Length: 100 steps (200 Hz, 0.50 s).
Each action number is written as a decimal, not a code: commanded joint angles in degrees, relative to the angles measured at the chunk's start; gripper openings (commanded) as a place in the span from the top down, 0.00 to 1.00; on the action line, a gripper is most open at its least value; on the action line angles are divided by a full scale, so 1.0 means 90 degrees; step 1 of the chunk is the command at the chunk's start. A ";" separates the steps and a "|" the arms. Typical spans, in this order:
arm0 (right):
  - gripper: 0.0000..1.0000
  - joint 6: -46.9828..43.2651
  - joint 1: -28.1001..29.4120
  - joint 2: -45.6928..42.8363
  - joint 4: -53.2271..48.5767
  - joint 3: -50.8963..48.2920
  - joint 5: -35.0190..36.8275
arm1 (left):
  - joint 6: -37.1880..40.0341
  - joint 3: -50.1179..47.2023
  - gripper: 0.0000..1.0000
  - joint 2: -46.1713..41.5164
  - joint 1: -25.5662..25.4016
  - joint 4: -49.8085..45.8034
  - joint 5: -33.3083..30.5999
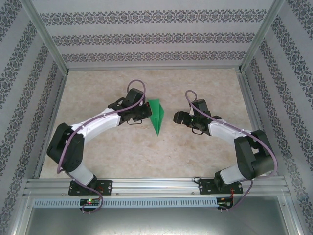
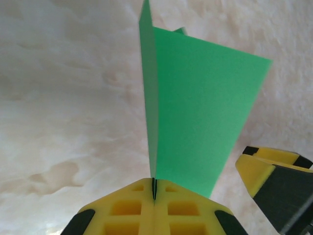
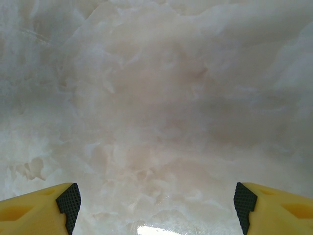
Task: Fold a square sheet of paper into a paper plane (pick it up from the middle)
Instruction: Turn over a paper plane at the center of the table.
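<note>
- Nearest the top camera, the metal rail [image 1: 156, 185] holds both arm bases at the near edge of the table [image 1: 195, 156], so both arms can reach the middle.
- Then the left gripper [image 2: 153, 188], squeezed tight on the paper's middle fold. I think that is so the plane stands up.
- Next the right gripper [image 3: 156, 200], spread wide with nothing in it and likely ready to help.
- Last, the green square sheet of paper [image 1: 156, 115], folded to a point, sits between the grippers. From above you see its tip aimed at the rail. The left wrist view shows the pinch and one wing sticking out sideways.
</note>
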 commanded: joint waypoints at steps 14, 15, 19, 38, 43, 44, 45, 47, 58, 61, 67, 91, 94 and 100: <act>0.18 0.0084 -0.0045 -0.0015 0.0365 -0.0053 -0.0233 | -0.0287 -0.0448 1.00 0.0691 0.0145 0.1414 0.1130; 0.18 0.0085 -0.0046 -0.0005 0.0369 -0.0056 -0.0249 | -0.0301 -0.0454 1.00 0.0699 0.0143 0.1434 0.1136; 0.19 0.0080 -0.0033 0.0013 0.0404 -0.0051 -0.0308 | -0.0318 -0.0502 1.00 0.0735 0.0159 0.1482 0.1139; 0.22 0.0081 -0.0011 0.0156 0.0536 -0.0024 -0.0548 | -0.0428 -0.0709 1.00 0.0857 0.0186 0.1650 0.1078; 0.24 0.0076 -0.0004 0.0192 0.0555 -0.0006 -0.0602 | -0.0471 -0.0772 1.00 0.0867 0.0190 0.1692 0.1051; 0.24 0.0077 -0.0001 0.0201 0.0557 0.0001 -0.0604 | -0.0480 -0.0796 1.00 0.0870 0.0185 0.1704 0.1043; 0.24 0.0077 0.0001 0.0205 0.0563 0.0005 -0.0615 | -0.0490 -0.0818 1.00 0.0866 0.0187 0.1720 0.1039; 0.25 0.0070 0.0017 0.0228 0.0572 0.0010 -0.0641 | -0.0510 -0.0839 1.00 0.0871 0.0189 0.1747 0.1033; 0.29 0.0027 0.0078 0.0302 0.0614 0.0061 -0.0771 | -0.0590 -0.1042 1.00 0.0856 0.0198 0.1886 0.0967; 0.30 0.0017 0.0102 0.0319 0.0622 0.0080 -0.0796 | -0.0610 -0.1092 1.00 0.0853 0.0207 0.1909 0.0945; 0.31 -0.0019 0.0147 0.0341 0.0613 0.0114 -0.0853 | -0.0636 -0.1191 1.00 0.0843 0.0218 0.1985 0.0932; 0.34 -0.0330 0.0525 0.0363 0.0426 0.0351 -0.0689 | -0.0757 -0.1641 1.00 0.0804 0.0303 0.2542 0.0983; 0.34 -0.0359 0.0582 0.0387 0.0331 0.0414 -0.0639 | -0.0776 -0.1681 1.00 0.0795 0.0315 0.2612 0.0980; 0.35 -0.0404 0.0682 0.0427 0.0127 0.0570 -0.0609 | -0.0816 -0.1778 1.00 0.0795 0.0325 0.2737 0.0969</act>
